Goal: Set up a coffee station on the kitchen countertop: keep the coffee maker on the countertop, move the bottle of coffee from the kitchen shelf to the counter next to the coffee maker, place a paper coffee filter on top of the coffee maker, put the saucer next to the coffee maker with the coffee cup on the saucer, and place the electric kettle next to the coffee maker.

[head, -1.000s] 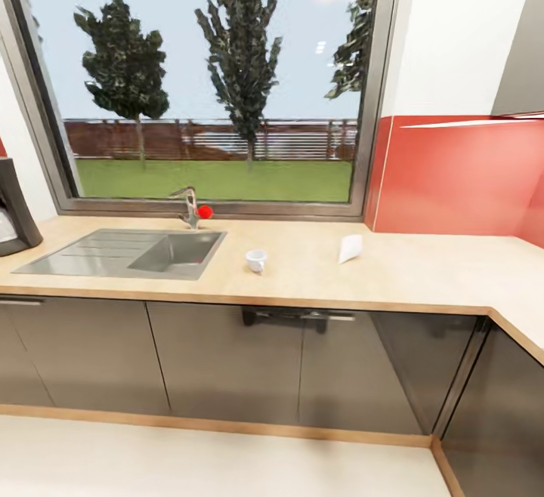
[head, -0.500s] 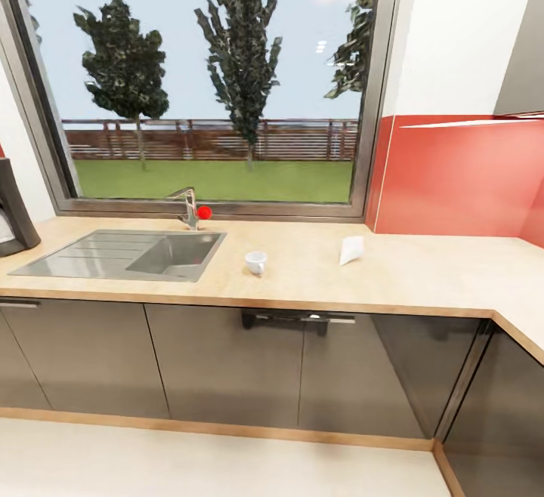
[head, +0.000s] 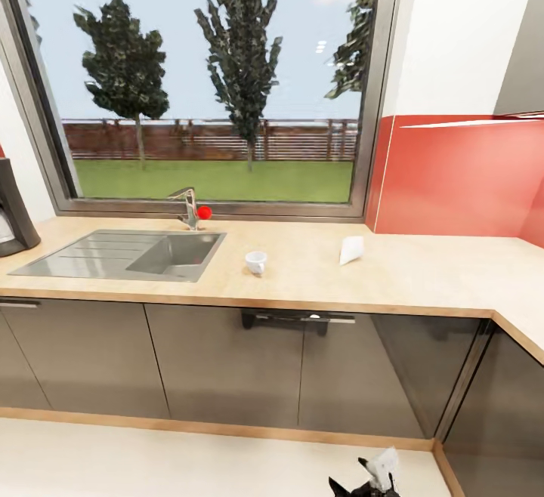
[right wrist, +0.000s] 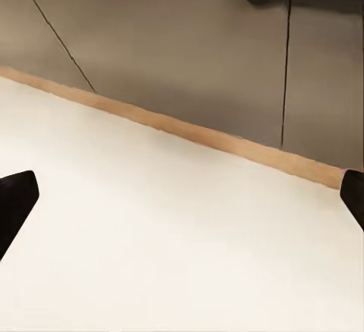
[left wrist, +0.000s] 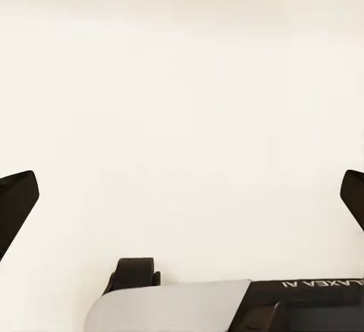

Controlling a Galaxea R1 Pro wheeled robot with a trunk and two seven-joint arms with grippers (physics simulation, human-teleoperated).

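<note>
Little of the station is set up, as far as I can judge. The coffee maker (head: 13,210) stands at the far left end of the counter (head: 423,278), beyond the sink (head: 121,254), so that part holds. The cup (head: 256,260) sits alone on the bare wood just right of the sink, with no saucer under it, and the filter (head: 350,248) lies on the counter further right — well apart from the machine, not on top of it. I see no jar, kettle or saucer from here, so those are all left to fetch. My left jaws (left wrist: 182,195) are spread wide over pale floor, holding nothing; my right jaws (right wrist: 182,195) likewise gape empty, aimed at the floor and the cabinet fronts (right wrist: 167,44)
</note>
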